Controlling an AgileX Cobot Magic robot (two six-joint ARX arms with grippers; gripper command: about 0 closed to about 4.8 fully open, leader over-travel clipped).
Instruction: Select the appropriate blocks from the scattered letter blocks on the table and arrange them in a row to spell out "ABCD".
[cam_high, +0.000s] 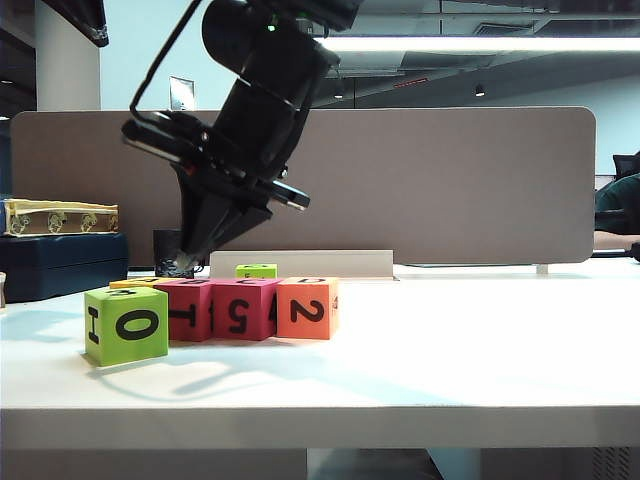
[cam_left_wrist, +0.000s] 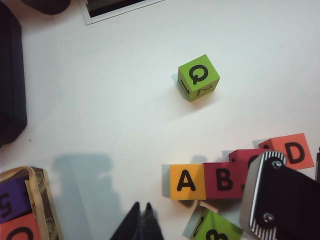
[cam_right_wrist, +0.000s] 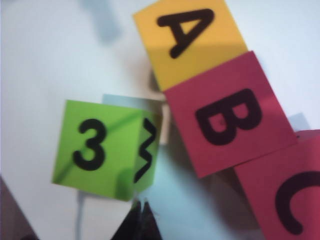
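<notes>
On the white table (cam_high: 450, 350) four letter blocks stand touching in a row: yellow A (cam_left_wrist: 186, 182), red B (cam_left_wrist: 223, 180), red C (cam_left_wrist: 242, 155) half hidden under my right wrist (cam_left_wrist: 282, 200), orange D (cam_left_wrist: 292, 151). From the front they show T (cam_high: 190, 310), 5 (cam_high: 243, 310) and 2 (cam_high: 308, 308). A lime 0 cube (cam_high: 126, 324) sits before the row's yellow end; a lime Q cube (cam_left_wrist: 198, 77) lies apart behind. My right gripper (cam_right_wrist: 142, 207) hovers shut and empty by the lime cube (cam_right_wrist: 97, 147), reaching across (cam_high: 185, 264). My left gripper (cam_left_wrist: 141, 206) hangs shut and empty, high, left of A.
A grey divider panel (cam_high: 450, 180) closes the back, with a white ledge (cam_high: 300, 262) and a black cup (cam_high: 165, 250) before it. At the left stand a dark blue case (cam_high: 60, 262) and a patterned box (cam_left_wrist: 42, 200) holding purple and red blocks.
</notes>
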